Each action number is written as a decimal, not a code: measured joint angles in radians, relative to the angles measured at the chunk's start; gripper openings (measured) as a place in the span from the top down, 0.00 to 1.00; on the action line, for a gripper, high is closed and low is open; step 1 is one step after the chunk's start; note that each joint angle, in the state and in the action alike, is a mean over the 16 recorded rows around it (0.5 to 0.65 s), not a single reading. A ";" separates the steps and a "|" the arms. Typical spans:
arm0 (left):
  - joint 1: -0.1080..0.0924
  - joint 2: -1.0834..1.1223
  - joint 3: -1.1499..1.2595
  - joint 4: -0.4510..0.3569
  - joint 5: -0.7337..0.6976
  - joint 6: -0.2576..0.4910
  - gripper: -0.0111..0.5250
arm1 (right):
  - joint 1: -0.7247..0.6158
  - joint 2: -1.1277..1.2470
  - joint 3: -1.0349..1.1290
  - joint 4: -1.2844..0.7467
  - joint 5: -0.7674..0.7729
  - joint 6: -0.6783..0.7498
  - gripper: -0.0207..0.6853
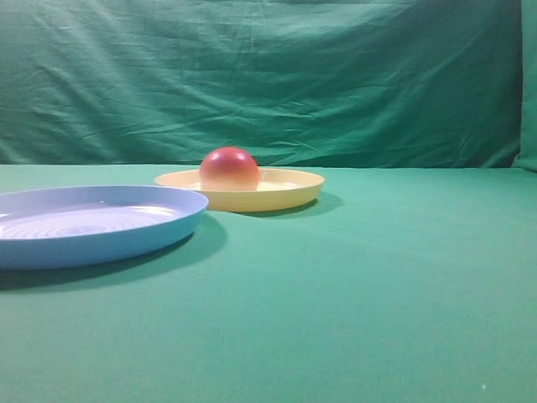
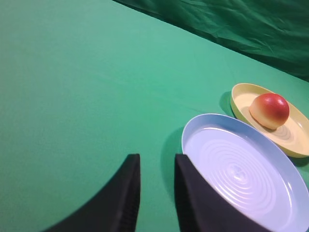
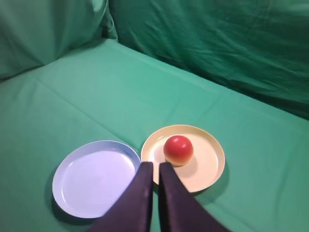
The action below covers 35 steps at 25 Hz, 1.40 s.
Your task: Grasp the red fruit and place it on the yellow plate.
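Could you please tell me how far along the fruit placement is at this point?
It looks finished: the small red, peach-like fruit sits on the round pale-yellow plastic plate. Nothing is in hand; the right claw is shut and raised above the plates, holding nothing. The light-blue ringed plate is bare. Nothing obvious remains.

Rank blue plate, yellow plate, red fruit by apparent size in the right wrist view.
1. Blue plate and yellow plate: they look about alike, blue perhaps slightly wider, so I won't rank them.
2. Red fruit: clearly smallest, sitting on the yellow plate and much narrower than it.
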 joint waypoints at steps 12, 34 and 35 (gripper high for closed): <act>0.000 0.000 0.000 0.000 0.000 0.000 0.69 | -0.030 -0.164 0.090 -0.074 0.032 -0.001 0.97; 0.000 0.000 0.000 0.000 0.000 0.000 0.69 | -0.504 -0.593 0.709 -0.064 -0.152 -0.001 0.97; 0.000 0.000 0.000 0.000 0.000 0.000 0.69 | -0.512 -0.611 0.740 -0.063 -0.168 -0.002 0.97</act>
